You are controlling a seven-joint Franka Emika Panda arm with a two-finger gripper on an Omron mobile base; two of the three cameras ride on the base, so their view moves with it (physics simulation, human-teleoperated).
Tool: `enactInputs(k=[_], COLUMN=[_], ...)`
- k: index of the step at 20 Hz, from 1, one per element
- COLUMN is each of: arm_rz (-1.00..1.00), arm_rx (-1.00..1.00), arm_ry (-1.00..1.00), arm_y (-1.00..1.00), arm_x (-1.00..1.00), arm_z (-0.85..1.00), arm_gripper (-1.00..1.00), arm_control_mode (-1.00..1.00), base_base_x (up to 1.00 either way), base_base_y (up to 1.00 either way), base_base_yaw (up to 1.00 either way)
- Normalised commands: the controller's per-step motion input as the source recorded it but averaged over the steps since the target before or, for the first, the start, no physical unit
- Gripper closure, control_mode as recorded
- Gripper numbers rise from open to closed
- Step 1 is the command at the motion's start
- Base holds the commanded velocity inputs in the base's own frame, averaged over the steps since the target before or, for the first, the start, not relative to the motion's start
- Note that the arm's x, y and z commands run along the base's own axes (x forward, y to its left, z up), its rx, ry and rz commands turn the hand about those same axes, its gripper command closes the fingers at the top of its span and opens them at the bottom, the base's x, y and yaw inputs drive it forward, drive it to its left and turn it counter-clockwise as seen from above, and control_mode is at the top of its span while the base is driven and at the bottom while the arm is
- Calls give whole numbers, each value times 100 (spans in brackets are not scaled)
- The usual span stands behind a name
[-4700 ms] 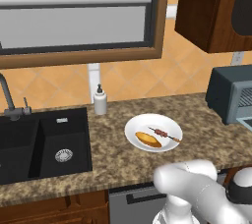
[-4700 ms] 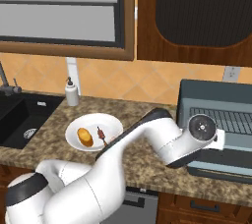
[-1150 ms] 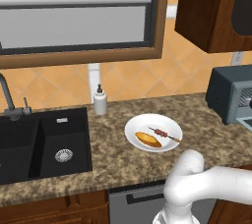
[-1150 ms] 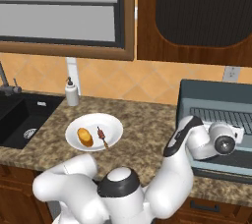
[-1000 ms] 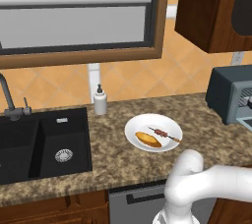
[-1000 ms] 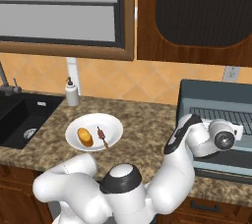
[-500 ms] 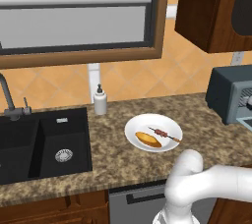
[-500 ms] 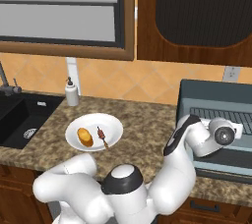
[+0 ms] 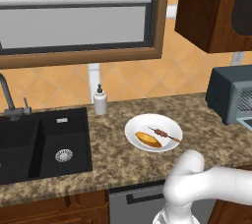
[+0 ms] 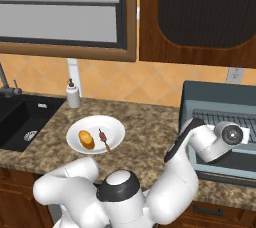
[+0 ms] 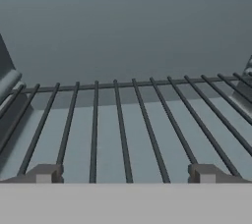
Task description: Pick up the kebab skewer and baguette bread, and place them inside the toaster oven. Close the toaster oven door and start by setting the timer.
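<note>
From the left base view, one white plate [image 9: 153, 133] is sitting on the speckled table [image 9: 113, 152], carrying one baguette bread [image 9: 148, 139] and one kebab skewer [image 9: 164, 135]. The loaf is lying with its long axis running from upper left to lower right. The skewer is lying just beyond it, nearly parallel, its meat chunks toward the upper-left end and its bare stick pointing to the lower right. One soap bottle [image 9: 100, 100] is standing upright by the black sink [image 9: 42, 144]. One toaster oven [image 9: 231, 93] is sitting at the right edge of the table.

From the right base view, the tool [image 10: 239, 134] is reaching into the mouth of the toaster oven [image 10: 210, 97], just over the wire rack [image 10: 220, 118]; the toaster oven door [image 10: 227, 164] is lying folded down and open beneath the arm. The plate [image 10: 95, 134] is sitting well to the tool's left on the table [image 10: 145, 132]. Here the baguette bread [image 10: 86, 139] is showing as a stubby oval, and the kebab skewer [image 10: 104, 140] beside it is running from far to near, meat at the far end.

In the hand view, the tool [image 11: 123, 174] is standing spread fully wide and holding nothing, both fingertips [image 11: 45, 174] sitting low over the wire rack [image 11: 123, 129]. The rack's bars are running away from the tool toward the oven's back wall [image 11: 123, 36].
</note>
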Motion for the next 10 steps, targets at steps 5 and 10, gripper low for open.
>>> enactInputs(k=[5,10], arm_rz=[3,3], arm_rx=[0,-1], arm_ry=[13,12], arm_y=[-6,0], arm_x=[-77,-78], arm_z=[-85,-73], arm_gripper=[-100,-100], arm_control_mode=[-100,-100], base_base_x=[0,0], base_base_y=[0,0], base_base_yaw=[0,0])
